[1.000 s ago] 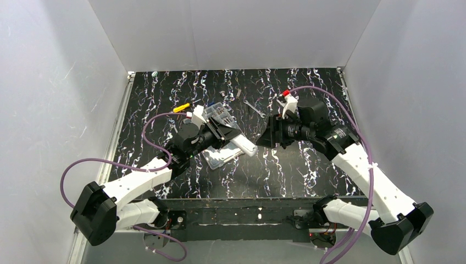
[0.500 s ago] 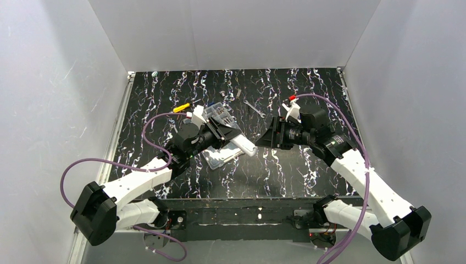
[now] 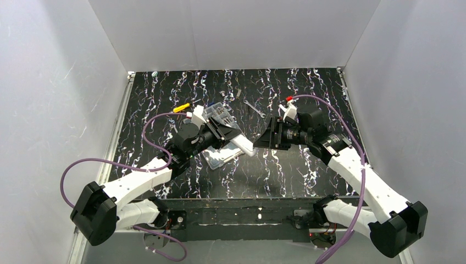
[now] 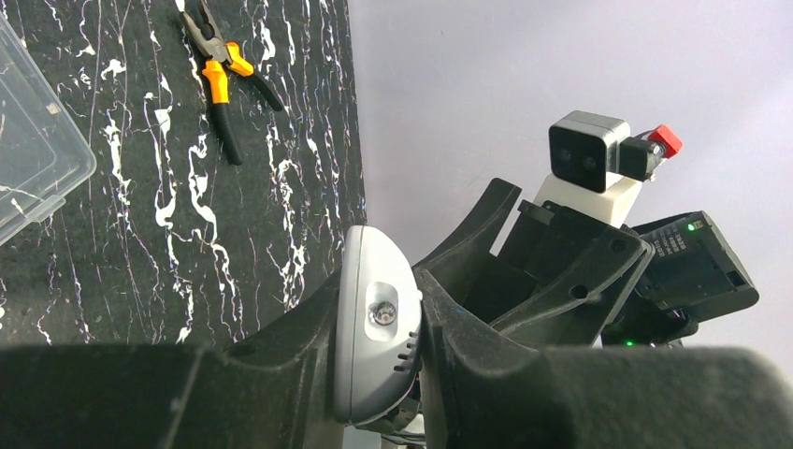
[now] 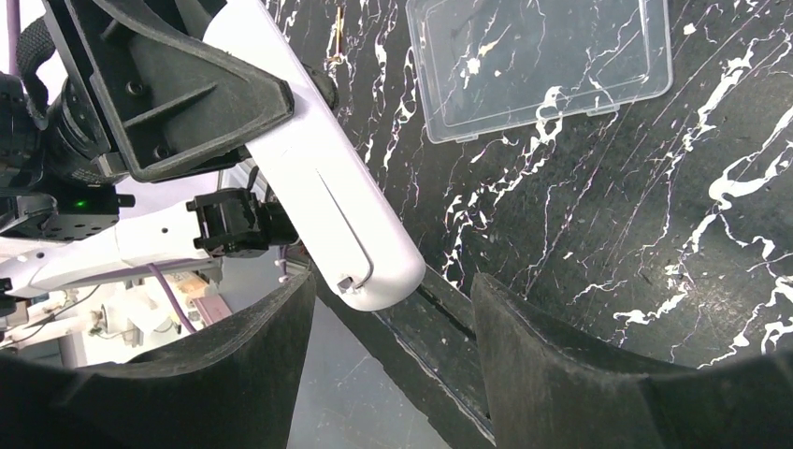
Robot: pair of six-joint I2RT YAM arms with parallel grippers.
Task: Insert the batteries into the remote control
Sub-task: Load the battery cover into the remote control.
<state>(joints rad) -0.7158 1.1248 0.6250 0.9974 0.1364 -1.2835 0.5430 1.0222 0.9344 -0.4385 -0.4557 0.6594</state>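
My left gripper is shut on the white remote control and holds it above the table, its free end pointing right. In the left wrist view the remote's rounded end sits clamped between the two black fingers. My right gripper is open, just right of the remote's free end. In the right wrist view the remote reaches down to the gap of the right gripper, with neither finger touching it. The batteries are not visible in any view.
A clear lid lies under the remote and shows in the right wrist view. A clear compartment box and a yellow-handled screwdriver lie behind the left gripper. A small metal tool lies mid-back. Orange-handled pliers lie far right.
My right gripper has moved left, closing on the remote's free end. The left gripper and the remote have stayed in place.
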